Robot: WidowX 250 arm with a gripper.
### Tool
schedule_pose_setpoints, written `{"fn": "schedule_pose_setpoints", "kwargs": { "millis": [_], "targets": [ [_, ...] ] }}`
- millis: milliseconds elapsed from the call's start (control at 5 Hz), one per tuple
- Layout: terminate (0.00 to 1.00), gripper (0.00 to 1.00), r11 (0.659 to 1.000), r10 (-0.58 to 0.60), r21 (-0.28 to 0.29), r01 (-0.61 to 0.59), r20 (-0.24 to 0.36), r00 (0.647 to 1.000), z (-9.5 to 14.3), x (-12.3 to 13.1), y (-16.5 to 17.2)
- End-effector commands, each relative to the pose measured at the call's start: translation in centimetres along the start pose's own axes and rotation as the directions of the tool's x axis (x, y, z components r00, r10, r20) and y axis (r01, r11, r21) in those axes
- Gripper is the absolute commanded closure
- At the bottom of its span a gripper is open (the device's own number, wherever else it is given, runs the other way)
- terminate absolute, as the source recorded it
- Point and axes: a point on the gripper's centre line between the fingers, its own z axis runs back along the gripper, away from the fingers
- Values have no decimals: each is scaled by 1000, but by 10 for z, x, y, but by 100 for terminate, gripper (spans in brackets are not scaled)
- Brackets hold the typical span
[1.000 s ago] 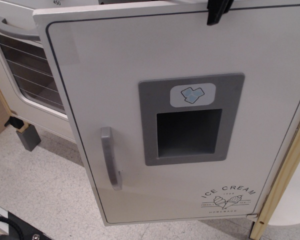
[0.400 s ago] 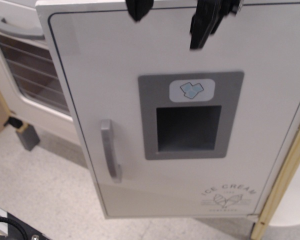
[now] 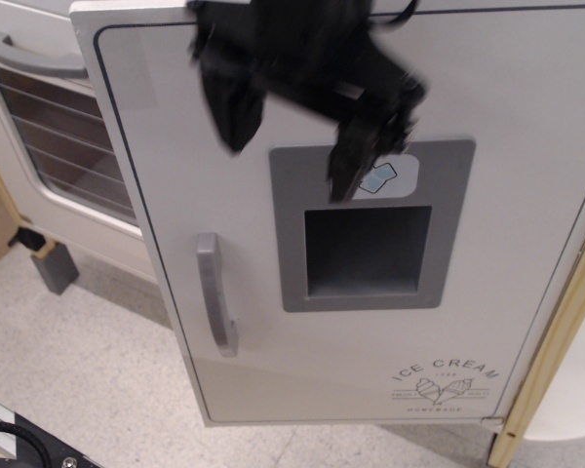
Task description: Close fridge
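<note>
Though ajar, fridge point(image 3: 370, 273) door's white w/ grey handle point(image 3: 216, 307).

End effector lowered in front of the fridge door

The black end effector point(image 3: 288, 146), seen before only as fingertips at the top edge, has been brought down over the upper part of the fridge point(image 3: 370, 244) door; it is motion-blurred; one finger point(image 3: 356, 156) now overlaps the grey dispenser panel point(image 3: 370, 229), part of its ice-cube emblem point(image 3: 382, 176) being covered.
</note>
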Motion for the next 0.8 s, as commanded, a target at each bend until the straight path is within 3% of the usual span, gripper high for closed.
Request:
{"fn": "schedule_pose_setpoints", "kwargs": {
  "millis": [0, 200, 400, 600],
  "targets": [
    [0, 0, 993, 92, -75, -89, 40, 995, -45, 12, 22],
    [0, 0, 987, 145, -76, -138, 88, 986, -50, 31, 39],
    [0, 0, 979, 171, -134, -154, 131, 977, -53, 48, 48],
    [0, 0, 977, 184, -149, -154, 215, 959, -58, 61, 51]
  ]
}}
